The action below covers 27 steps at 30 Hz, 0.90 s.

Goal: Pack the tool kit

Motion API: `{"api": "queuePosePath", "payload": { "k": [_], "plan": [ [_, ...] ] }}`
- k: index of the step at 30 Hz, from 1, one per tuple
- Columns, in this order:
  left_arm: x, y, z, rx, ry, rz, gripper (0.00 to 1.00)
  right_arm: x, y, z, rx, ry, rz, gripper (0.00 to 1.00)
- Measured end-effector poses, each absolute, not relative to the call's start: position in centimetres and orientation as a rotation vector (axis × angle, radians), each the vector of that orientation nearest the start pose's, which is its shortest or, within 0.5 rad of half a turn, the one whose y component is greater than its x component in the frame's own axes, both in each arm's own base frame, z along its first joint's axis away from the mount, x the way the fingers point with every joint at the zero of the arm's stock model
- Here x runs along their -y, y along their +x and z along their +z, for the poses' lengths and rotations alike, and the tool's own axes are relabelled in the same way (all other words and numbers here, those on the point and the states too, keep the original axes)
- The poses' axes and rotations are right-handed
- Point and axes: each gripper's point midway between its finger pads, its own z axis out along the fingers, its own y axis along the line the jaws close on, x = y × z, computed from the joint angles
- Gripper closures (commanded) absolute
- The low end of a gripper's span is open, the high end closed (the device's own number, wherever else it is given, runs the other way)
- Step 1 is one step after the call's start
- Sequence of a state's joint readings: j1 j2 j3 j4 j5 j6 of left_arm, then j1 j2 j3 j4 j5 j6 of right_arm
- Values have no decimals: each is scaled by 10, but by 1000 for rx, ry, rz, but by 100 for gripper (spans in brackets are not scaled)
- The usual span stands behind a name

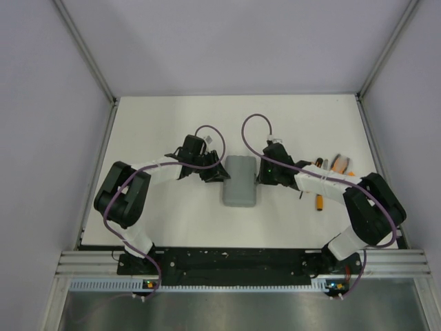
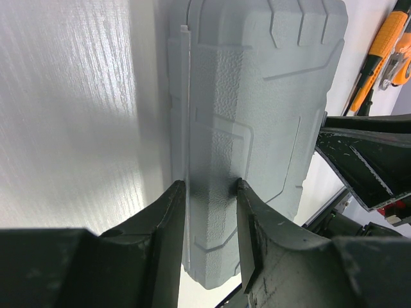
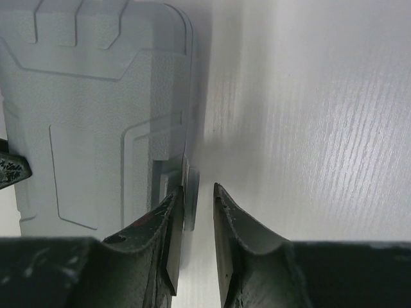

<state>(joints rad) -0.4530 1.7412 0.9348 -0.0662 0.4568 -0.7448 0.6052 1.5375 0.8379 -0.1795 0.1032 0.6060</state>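
Note:
The tool kit's grey case lies shut and flat at the middle of the table, also filling the left wrist view and right wrist view. My left gripper straddles the case's left rim, one fingertip against the side and the other on the lid, holding it. My right gripper is at the case's right edge. Its narrowly parted jaws have the latch tab between them, with a gap on the outer side. Orange-and-black screwdrivers and pliers lie on the table to the right.
White table bounded by a metal frame and grey walls; the frame rail runs along the near edge. Both arms' purple cables loop above the case. The right gripper's black finger shows in the left wrist view.

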Motion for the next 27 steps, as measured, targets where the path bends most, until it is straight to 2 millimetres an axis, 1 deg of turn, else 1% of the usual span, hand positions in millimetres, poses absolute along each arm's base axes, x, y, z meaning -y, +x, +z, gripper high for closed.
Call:
{"api": "queuePosePath", "payload": {
  "k": [1, 6, 8, 9, 10, 11, 13, 14, 16, 18, 22, 24, 27],
  "plan": [
    [265, 310, 51, -2627, -161, -1041, 66, -216, 302, 49, -2491, 52, 403, 80],
    [265, 310, 51, -2625, -157, -1040, 66, -216, 302, 48, -2494, 56, 403, 80],
    [265, 310, 51, -2625, -156, -1040, 65, -216, 302, 47, -2493, 56, 404, 82],
    [265, 310, 51, -2625, -155, -1040, 64, -217, 303, 47, -2492, 55, 408, 86],
    [265, 310, 51, -2625, -155, -1040, 63, -218, 303, 46, -2491, 54, 412, 91],
    [265, 310, 51, -2625, -153, -1040, 61, -219, 303, 46, -2492, 51, 420, 99],
    [265, 310, 52, -2628, -154, -1036, 57, -221, 304, 44, -2488, 51, 438, 100],
    [264, 309, 52, -2634, -154, -1031, 54, -222, 304, 44, -2485, 60, 453, 100],
    [262, 308, 52, -2642, -152, -1021, 42, -223, 305, 44, -2490, 76, 493, 100],
    [258, 306, 49, -2660, -156, -983, 37, -224, 304, 45, -2499, 92, 525, 100],
    [249, 304, 50, -2694, -157, -902, 33, -224, 298, 50, -2515, 102, 558, 100],
    [245, 304, 53, -2701, -145, -861, 32, -224, 294, 58, -2510, 101, 572, 100],
    [240, 308, 70, -2670, -110, -825, 31, -221, 289, 74, -2495, 99, 587, 100]
  ]
}}
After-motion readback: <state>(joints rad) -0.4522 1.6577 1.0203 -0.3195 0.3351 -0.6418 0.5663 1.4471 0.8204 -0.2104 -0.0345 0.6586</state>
